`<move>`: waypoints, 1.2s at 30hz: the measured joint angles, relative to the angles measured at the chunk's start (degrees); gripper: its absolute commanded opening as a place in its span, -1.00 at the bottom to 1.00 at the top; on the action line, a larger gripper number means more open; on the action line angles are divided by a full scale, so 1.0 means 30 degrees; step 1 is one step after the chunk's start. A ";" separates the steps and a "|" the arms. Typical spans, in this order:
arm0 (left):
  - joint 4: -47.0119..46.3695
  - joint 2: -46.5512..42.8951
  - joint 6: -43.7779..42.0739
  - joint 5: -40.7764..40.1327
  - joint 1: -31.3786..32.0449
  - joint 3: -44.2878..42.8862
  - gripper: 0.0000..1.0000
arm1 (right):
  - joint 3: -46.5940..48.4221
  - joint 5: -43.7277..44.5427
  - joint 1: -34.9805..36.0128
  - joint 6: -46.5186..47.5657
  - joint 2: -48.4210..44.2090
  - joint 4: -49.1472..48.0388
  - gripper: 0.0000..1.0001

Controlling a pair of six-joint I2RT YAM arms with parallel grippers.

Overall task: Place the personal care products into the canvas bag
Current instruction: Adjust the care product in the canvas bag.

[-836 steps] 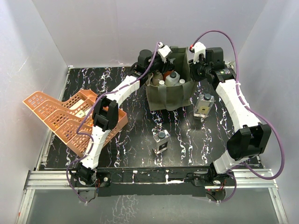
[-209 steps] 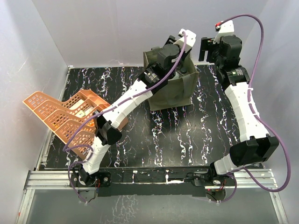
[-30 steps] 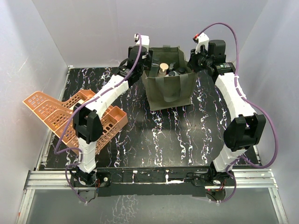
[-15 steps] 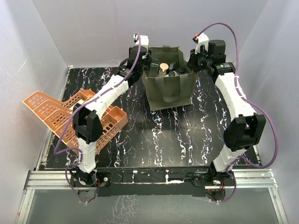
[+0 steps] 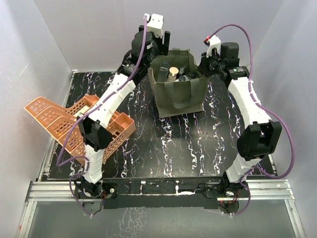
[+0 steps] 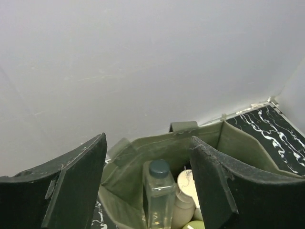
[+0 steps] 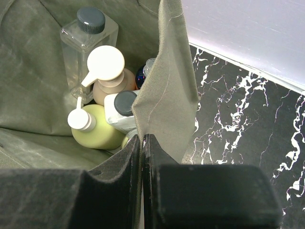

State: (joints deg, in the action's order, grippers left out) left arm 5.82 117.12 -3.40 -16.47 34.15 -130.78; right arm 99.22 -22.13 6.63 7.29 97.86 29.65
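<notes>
Canvas bag (image 5: 181,96) rim clamped in right gripper (image 7: 143,143), left gripper (image 6: 147,139) spread above it

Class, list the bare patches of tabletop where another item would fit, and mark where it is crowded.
Free: the wide marbled table between the canvas bag and the near edge; the strip between the orange baskets and the bag. Crowded: inside the bag, packed with bottles, its rim pinched by the right gripper.
</notes>
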 measured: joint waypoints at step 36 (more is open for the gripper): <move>0.1887 0.6339 0.2878 0.0015 -0.0153 -0.2208 0.06 | -0.0685 -0.1253 0.0022 0.1464 -0.0182 -0.0109 -0.84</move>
State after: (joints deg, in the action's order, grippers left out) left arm 11.49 136.14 5.23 -16.43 33.69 -137.40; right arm 97.17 -25.89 6.70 11.68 97.32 29.32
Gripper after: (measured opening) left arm 0.580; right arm 0.084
